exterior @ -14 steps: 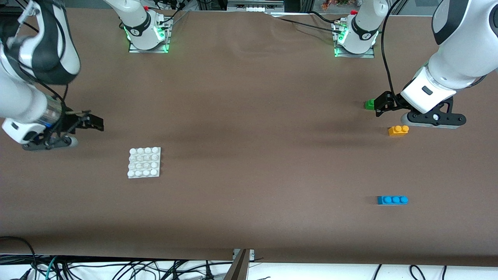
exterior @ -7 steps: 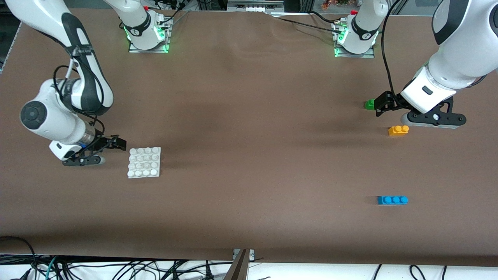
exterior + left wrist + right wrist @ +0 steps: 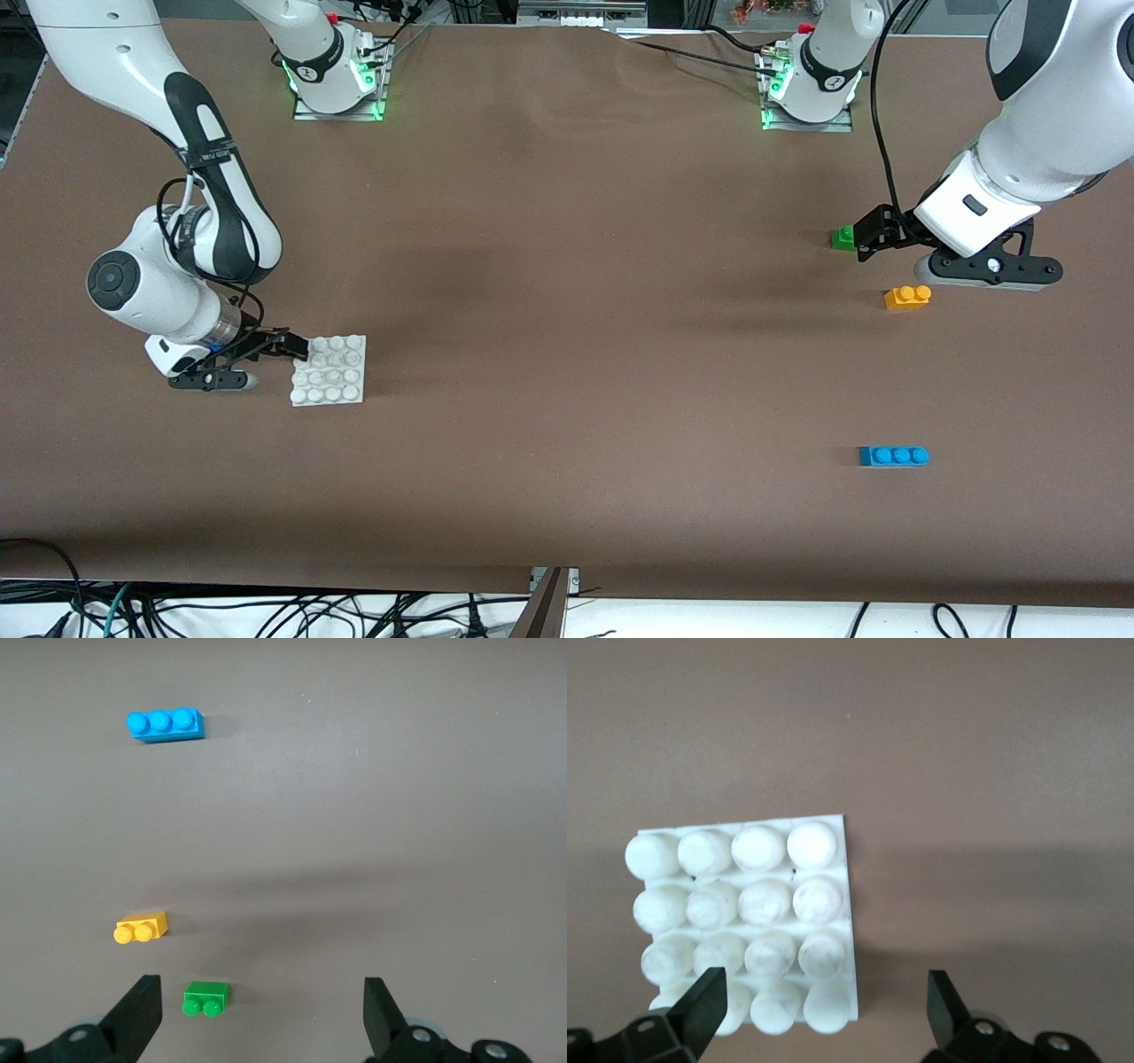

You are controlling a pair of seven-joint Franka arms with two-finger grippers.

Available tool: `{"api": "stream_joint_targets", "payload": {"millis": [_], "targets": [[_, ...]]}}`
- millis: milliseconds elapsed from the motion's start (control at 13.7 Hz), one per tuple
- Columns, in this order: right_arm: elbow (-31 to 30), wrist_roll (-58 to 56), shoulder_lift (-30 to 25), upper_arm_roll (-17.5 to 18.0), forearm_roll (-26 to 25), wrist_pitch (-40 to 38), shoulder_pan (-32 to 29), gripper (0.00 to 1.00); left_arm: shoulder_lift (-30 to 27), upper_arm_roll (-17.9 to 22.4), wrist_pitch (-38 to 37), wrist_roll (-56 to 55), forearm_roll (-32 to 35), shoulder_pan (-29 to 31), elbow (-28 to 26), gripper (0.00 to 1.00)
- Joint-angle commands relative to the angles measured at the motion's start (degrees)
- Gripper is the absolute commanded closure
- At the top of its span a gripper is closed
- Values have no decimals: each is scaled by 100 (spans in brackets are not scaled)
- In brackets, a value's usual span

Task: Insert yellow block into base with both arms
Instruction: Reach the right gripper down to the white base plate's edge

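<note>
Hovering at the base's [image 3: 329, 370] edge toward the right arm's end of the table [image 3: 567, 292], the right gripper [image 3: 288, 346] has its jaws spread and nothing between them. In the right wrist view its fingers [image 3: 700, 1010] straddle one corner of the base [image 3: 744, 926], which lies flat with its sixteen studs up. The base sits nearer the front edge of the table than the right arm's base does.

Toward the left arm's end, the left gripper [image 3: 864, 239] hangs over the green brick [image 3: 842, 237], jaws wide and holding nothing; the left wrist view shows the green brick [image 3: 205, 998] between its fingers [image 3: 137, 1014] on the table. The yellow block [image 3: 907, 297] rests on the table just beside the green brick, nearer the front camera, studs up, untouched. The blue brick [image 3: 893, 455] lies nearer still to the front edge, well apart from both.
</note>
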Motion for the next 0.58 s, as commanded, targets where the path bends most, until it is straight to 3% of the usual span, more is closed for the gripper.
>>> {"api": "stream_joint_targets", "payload": {"millis": [0, 511], "targets": [[175, 32, 233, 36, 142, 186, 4, 1, 35, -2, -141, 49, -113, 45, 147, 0], [448, -29, 586, 150, 424, 370, 48, 1, 35, -2, -141, 49, -113, 54, 147, 0]]}}
